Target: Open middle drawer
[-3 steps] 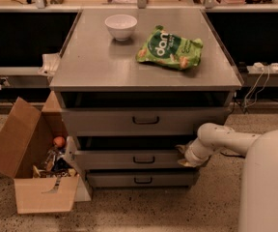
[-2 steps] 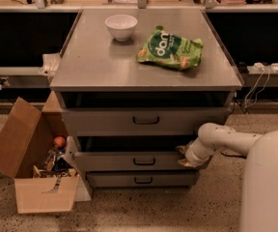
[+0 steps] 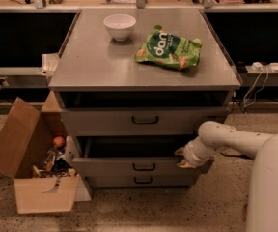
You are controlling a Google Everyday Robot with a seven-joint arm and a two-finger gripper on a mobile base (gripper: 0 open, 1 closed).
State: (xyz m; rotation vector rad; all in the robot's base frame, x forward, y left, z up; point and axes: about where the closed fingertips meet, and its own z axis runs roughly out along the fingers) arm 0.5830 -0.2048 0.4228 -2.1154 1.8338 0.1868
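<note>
Jaws of gripper [image 3: 181, 158] clamped on middle drawer [image 3: 129, 166] right end, green "dan" bag [image 3: 168, 48] on cabinet top [image 3: 95, 66]

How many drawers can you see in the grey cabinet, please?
3. The top drawer sits under the tabletop; the middle drawer below it is pulled out, with the gripper at its right end; the bottom drawer is lowest.

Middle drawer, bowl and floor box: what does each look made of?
Middle drawer: grey sheet metal by its look, matte, flat even sheen. Bowl: white, smooth, likely ceramic, possibly plastic. Box: brown cardboard, creased flaps. The gripper sits at the drawer's right end.
</note>
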